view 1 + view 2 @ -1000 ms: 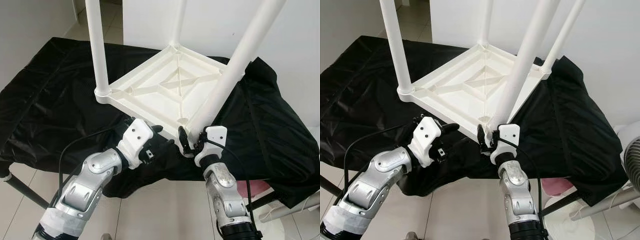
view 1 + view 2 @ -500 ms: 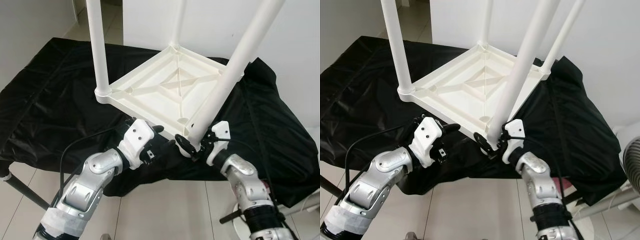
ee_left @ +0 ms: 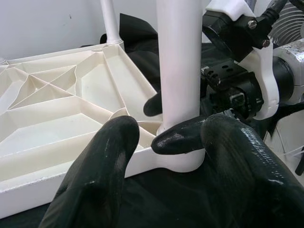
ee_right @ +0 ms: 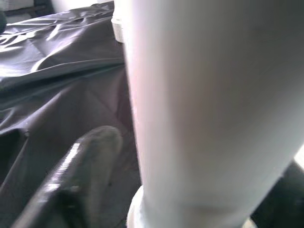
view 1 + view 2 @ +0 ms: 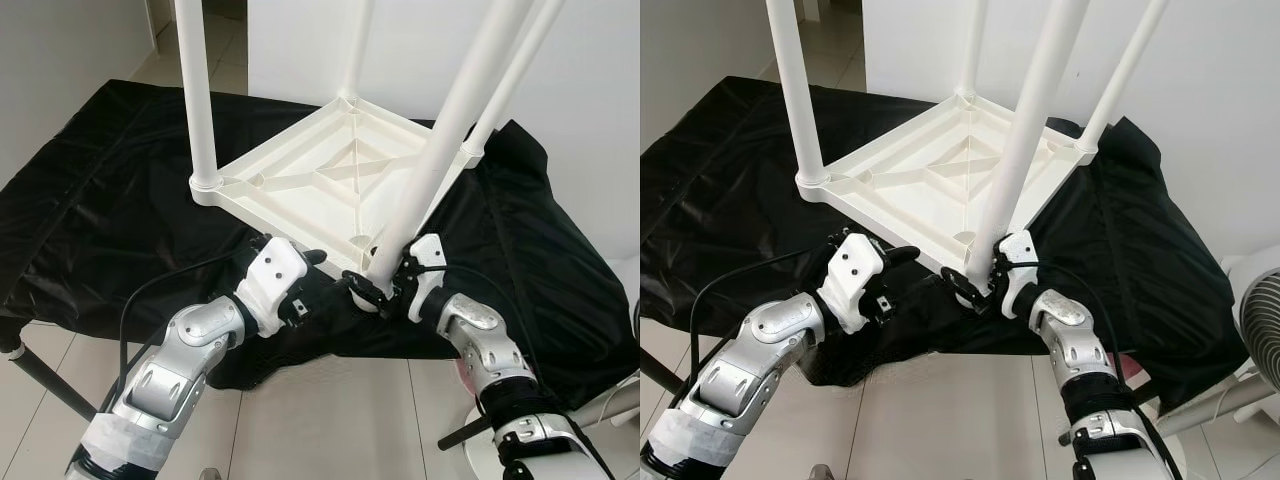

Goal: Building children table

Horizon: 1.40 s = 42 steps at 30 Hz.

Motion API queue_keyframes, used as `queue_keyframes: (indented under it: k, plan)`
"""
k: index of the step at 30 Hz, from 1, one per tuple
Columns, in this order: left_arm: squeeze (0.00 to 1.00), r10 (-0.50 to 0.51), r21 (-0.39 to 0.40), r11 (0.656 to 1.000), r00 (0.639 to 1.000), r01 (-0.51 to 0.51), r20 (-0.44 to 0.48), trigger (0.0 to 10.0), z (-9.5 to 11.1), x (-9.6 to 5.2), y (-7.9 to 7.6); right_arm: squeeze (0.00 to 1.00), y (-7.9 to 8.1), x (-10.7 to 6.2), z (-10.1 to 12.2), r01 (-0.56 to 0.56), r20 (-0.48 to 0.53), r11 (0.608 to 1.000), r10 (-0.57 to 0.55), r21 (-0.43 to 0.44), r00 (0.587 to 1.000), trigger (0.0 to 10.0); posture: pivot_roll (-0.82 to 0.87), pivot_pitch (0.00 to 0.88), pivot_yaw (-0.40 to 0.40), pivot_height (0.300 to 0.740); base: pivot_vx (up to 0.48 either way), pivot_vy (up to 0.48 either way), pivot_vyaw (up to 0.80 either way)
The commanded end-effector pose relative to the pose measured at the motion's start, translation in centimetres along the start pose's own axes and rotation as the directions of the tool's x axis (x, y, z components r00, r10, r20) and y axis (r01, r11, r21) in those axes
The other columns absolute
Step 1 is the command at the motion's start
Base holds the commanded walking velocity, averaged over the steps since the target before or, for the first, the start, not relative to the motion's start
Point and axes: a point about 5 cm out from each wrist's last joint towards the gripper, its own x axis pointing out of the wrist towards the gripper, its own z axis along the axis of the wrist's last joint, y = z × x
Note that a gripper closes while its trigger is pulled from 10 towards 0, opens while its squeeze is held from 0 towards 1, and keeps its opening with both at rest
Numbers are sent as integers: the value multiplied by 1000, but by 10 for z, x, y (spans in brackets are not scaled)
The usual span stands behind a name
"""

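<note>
Step in hand: I judge this to be the seating of the near-corner leg (image 5: 440, 150) into its socket (image 3: 183, 159) on the upturned white plastic tabletop (image 5: 300, 180).
Right gripper (image 5: 372, 289): its fingers are round the foot of that leg, just above the socket; in the right wrist view a gap shows between the leg (image 4: 209, 109) and one black finger (image 4: 78, 175).
Left gripper (image 5: 322, 283): it sits just beside the right gripper, in the air just in front of the near edge of the tabletop. In the left wrist view its two fingers (image 3: 102, 175) are spread apart, one either side of the socket corner, holding nothing that I can confirm.
Leg attitude: it stands upright, like the rear-left leg (image 5: 198, 95). I cannot tell whether the leg foot is fully home.
How I would do it well: keep the leg upright over the socket before pressing, keep the grip low, and use the left gripper to steady the tabletop edge so it does not slide on the cloth.
Task's thing, location: the tabletop lies underside-up on a black cloth (image 5: 90, 200), directly ahead of both grippers, with three other legs standing in its far and side corners.
Surroundings: a white wall (image 5: 600, 100) is beyond the table; a pale tiled floor (image 5: 320, 420) is below the arms; a fan grille (image 5: 1260, 330) stands well out to the right of the right gripper.
Obstructions: a black cable (image 5: 160, 290) loops off the left wrist near the cloth edge, and the slack cloth may snag the fingers.
</note>
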Motion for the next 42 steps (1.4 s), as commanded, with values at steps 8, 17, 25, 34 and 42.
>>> queue_keyframes:
  k: [8, 17, 25, 34, 42]
  plan:
    - [0, -67, 12, 998, 998, 67, 1, 10000, 0, 3, -5, 0, -7, -9, -7, 3, -7, 1000, -3, 1, 1000, 0, 47, 0, -106, 740, 0, 0, 0]
    - [0, -75, 18, 997, 997, 75, 5, 10000, 0, 6, -5, 0, -8, -13, -8, 77, 22, 997, -77, 18, 997, 10000, 37, 0, -103, 740, 0, 0, 0]
    - [0, -78, 15, 997, 997, 78, 6, 10000, -1, 6, -6, 0, -7, -11, -3, 225, 67, 974, -224, -23, 972, 10000, 17, 4, -102, 740, 0, 0, 0]
    - [0, -71, 10, 997, 997, 70, 13, 10000, -1, 8, -5, 0, -1, -12, -7, 376, 82, 927, -376, 14, 923, 10000, 4, 13, -93, 740, 0, 0, 0]
    - [0, -25, 12, 1000, 999, 25, 23, 10000, 0, 9, 0, 0, 13, -11, -12, 520, 66, 854, -521, 41, 851, 10000, 12, 33, -92, 740, 0, 0, 0]
